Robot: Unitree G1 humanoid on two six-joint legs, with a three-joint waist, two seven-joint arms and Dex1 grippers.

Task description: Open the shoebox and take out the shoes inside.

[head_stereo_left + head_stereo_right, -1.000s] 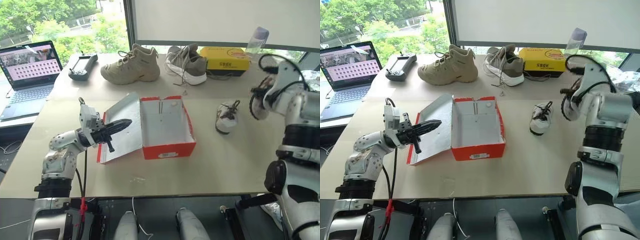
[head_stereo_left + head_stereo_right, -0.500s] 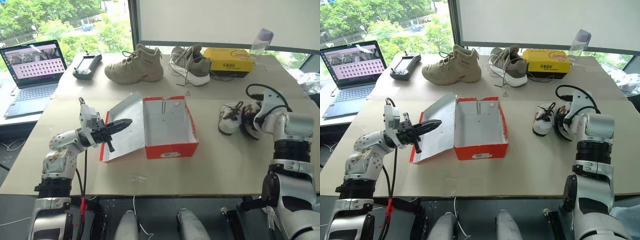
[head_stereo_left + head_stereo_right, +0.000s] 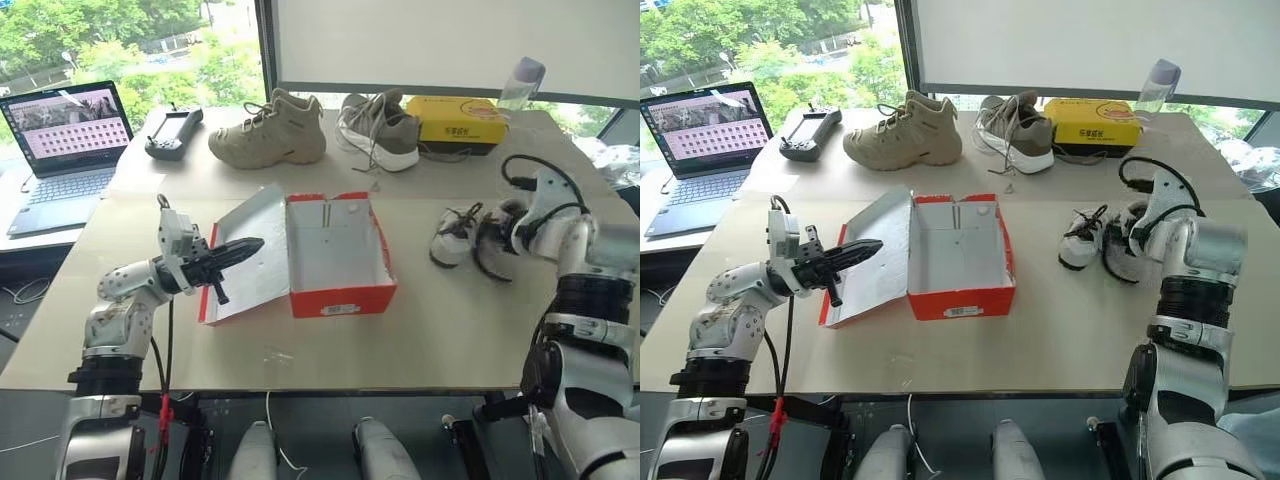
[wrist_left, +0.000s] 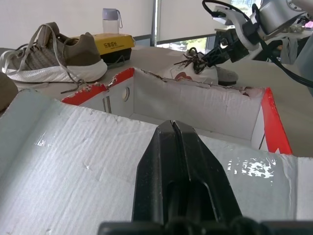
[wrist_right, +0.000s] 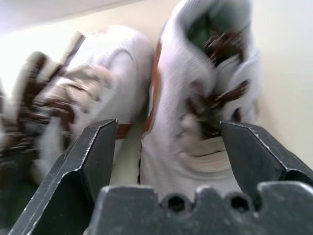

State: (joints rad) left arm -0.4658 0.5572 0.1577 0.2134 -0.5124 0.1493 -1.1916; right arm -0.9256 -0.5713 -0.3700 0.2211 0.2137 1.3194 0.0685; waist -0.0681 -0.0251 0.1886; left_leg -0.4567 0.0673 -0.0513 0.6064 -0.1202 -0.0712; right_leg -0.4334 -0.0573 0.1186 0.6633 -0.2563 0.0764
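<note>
Setup is a big beige table [image 3: 470, 330] by a window with trees outside. Along the far edge there's a laptop [image 3: 62, 140] with its screen on, a black handheld controller [image 3: 172, 133], a beige high-top sneaker [image 3: 270, 130], a grey-and-white sneaker [image 3: 378, 128], a yellow box [image 3: 462, 122] and a clear bottle [image 3: 522, 82] behind it.

The 2 shoes [image 3: 1102, 238] sit side by side on the table, well to the right of the box, touching each other. The right gripper [image 5: 166, 161] hangs right over them with its fingers spread wide; in its wrist view the nearer shoe lies between the 2 fingers, and I can't tell whether either finger touches it. The other shoe is just outside the fingers.

The shoebox [image 3: 338, 258] is in the middle of the table, lid flipped flat to the left, whitish inside with nothing in it. The left gripper [image 3: 240, 248] has its fingers pressed together and pokes out over the open lid, pointing toward the box.
</note>
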